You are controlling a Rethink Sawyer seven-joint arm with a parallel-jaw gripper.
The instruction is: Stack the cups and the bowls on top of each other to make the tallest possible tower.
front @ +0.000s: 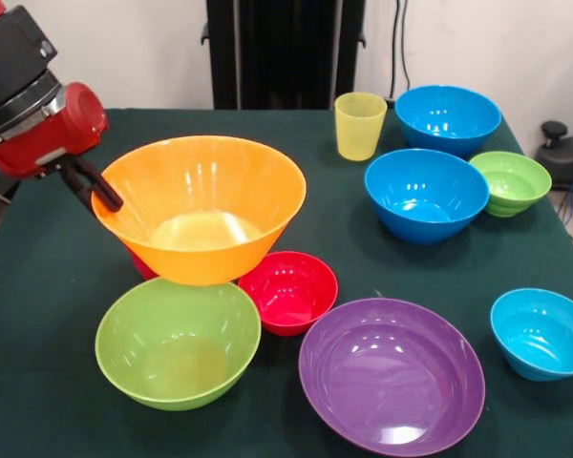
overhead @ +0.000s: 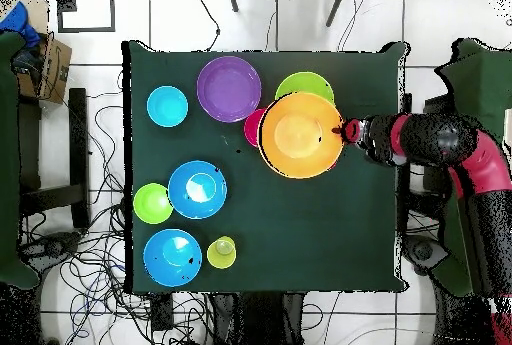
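Green cloth covers the table [front: 38, 315], and most pieces sit loose on it — purple bowl [front: 392, 374] lower right, lime bowl [front: 178, 342] lower left, yellow cup [front: 359, 125] at the top. No tall tower yet, so most stacking seems left. Gripper [front: 103, 204], left of centre, pinches the orange bowl [front: 202, 205] by its rim — lifted and tilted above the lime bowl.

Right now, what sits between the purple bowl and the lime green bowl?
The small red bowl sits in the gap between the purple bowl and the lime green bowl, slightly behind their line. The front view shows it; overhead, the orange bowl covers part of it.
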